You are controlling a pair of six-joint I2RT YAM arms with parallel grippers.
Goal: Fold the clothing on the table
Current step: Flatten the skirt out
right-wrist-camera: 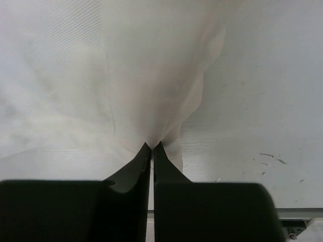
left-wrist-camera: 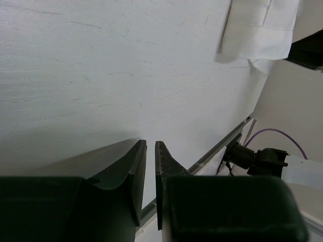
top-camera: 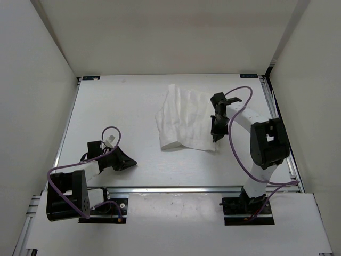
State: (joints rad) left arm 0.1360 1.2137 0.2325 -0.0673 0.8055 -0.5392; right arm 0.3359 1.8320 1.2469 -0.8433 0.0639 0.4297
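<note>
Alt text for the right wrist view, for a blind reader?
The right gripper, jaws shut, pinches a gathered edge of the white clothing, which fans out ahead across the left and centre. Bare white table shows on the right.

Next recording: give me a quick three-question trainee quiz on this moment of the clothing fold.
1. True or false: the right jaws are shut on the clothing.
2. Pick one: the left jaws are (A) over bare table, holding nothing, apart from the clothing; (B) pinching the clothing; (C) lying flat on top of the clothing.
3. Fill in: going by the robot's own sides, the grip is at the clothing's ___ edge.
Key: 1 true; 2 A; 3 right.
</note>
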